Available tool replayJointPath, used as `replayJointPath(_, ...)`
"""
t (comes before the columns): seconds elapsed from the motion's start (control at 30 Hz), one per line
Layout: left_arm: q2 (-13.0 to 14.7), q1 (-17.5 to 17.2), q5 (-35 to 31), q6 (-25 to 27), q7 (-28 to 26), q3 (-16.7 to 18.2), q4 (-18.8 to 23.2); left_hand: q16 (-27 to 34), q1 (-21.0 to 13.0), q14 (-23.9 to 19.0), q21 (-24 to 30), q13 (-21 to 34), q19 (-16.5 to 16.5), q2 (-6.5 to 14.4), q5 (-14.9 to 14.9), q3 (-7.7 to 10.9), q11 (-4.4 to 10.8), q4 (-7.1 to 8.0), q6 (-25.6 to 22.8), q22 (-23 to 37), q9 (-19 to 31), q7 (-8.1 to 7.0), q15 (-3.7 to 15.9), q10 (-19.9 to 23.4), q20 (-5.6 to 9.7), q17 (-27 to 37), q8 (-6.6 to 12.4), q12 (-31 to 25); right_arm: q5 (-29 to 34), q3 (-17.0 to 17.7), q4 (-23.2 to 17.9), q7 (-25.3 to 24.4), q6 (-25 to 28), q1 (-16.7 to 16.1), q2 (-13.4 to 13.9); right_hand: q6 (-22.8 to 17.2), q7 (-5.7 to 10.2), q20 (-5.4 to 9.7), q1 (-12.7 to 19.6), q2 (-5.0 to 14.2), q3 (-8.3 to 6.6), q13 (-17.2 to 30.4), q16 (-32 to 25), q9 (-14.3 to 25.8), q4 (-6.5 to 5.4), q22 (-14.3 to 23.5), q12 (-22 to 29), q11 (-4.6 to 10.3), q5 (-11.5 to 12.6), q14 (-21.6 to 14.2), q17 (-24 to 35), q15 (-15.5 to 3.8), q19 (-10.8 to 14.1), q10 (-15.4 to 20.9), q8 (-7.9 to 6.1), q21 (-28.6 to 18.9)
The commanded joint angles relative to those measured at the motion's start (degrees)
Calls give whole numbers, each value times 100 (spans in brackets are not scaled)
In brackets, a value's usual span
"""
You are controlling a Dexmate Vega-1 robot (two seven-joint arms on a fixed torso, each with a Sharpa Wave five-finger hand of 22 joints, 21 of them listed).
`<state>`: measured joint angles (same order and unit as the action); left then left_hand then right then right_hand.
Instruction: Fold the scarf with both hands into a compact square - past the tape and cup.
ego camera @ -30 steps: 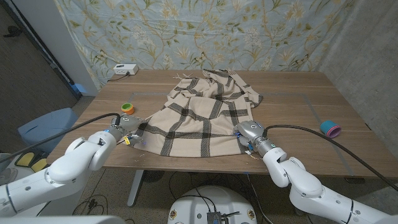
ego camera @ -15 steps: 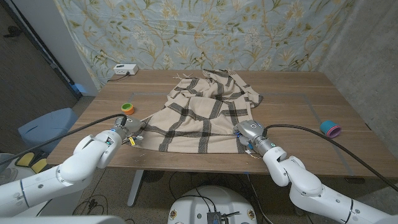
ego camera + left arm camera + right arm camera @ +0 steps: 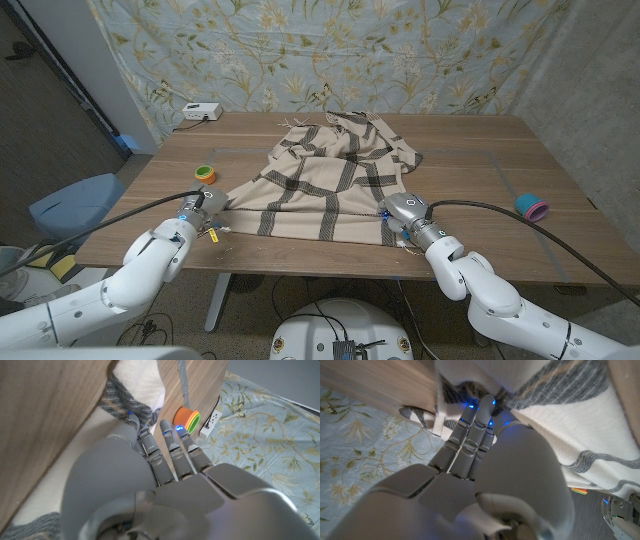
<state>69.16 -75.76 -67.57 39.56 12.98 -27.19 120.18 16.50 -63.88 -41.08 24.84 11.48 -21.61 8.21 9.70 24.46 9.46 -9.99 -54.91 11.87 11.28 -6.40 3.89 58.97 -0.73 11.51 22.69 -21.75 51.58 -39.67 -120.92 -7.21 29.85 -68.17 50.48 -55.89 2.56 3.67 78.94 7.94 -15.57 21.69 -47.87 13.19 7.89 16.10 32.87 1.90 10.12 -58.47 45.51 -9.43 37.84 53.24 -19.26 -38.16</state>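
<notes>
The beige scarf (image 3: 320,180) with dark checks lies across the middle of the table, bunched at its far end. My left hand (image 3: 203,207) pinches its near left corner, and the cloth (image 3: 137,385) shows past the fingers (image 3: 172,452) in the left wrist view. At the near right corner my right hand (image 3: 403,212) grips the scarf's edge, with cloth (image 3: 580,425) folded around its fingers (image 3: 475,430). The orange and green tape roll (image 3: 205,173) sits just beyond my left hand. The purple and teal cup (image 3: 531,207) stands far to the right.
A white box (image 3: 201,112) sits at the far left corner of the wooden table (image 3: 470,170). A flowered curtain hangs behind the table. A blue bin (image 3: 75,205) stands on the floor to the left. The table's front edge runs just under both hands.
The scarf's near edge has drawn back from the table's front edge, so the cloth looks shorter. My left arm has swung in lower under its hand. My right hand barely moved.
</notes>
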Motion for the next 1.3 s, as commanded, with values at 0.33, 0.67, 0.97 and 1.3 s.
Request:
replayJointPath(0.33, -562, -1102, 1617, -214, -4035, 1257, 381, 354, -478, -329, 167, 1180, 174, 289, 237, -107, 169, 251, 238, 91, 647, 262, 980, -56, -217, 617, 413, -546, -270, 549, -216, -1433, 15, -606, -69, -68, 20, 365, 18, 49, 29, 399, 38, 40, 13, 12, 41, -38, 8, -92, 63, -378, -65, 74, 7, -129)
replayJointPath(0.67, -840, -1474, 1942, -999, -5079, 2099, 881, 402, -586, -305, 265, 1664, 216, 291, 317, -106, 178, 333, 374, 119, 991, 186, 983, -159, -243, 889, 675, -780, -203, 910, -167, -2974, -177, -931, -298, -132, -4, 352, 33, 40, 45, 463, 49, 54, 28, 0, 84, -63, 16, -128, 138, -376, -88, 136, -17, -221)
replayJointPath(0.97, -1185, -1513, 1385, -1117, -5372, 2463, 1102, 392, -634, -283, 323, 1912, 240, 287, 343, -90, 188, 374, 424, 128, 1170, 175, 985, -209, -243, 1011, 824, -895, -96, 1081, 36, -3720, -301, -837, -495, -131, 21, 350, 38, 42, 52, 483, 77, 63, 30, -11, 86, -55, 23, -122, 176, -374, -118, 160, -17, -277)
replayJointPath(1.3, -1611, -1264, 883, -1431, -5757, 2572, 1169, 394, -663, -293, 373, 2102, 260, 278, 353, -88, 199, 403, 464, 133, 1311, 169, 989, -240, -245, 1115, 941, -980, 38, 1111, 322, -4253, -498, -480, -706, -153, 21, 347, 41, 36, 62, 476, 85, 71, 33, -25, 72, -55, 30, -145, 236, -375, -143, 186, -28, -340)
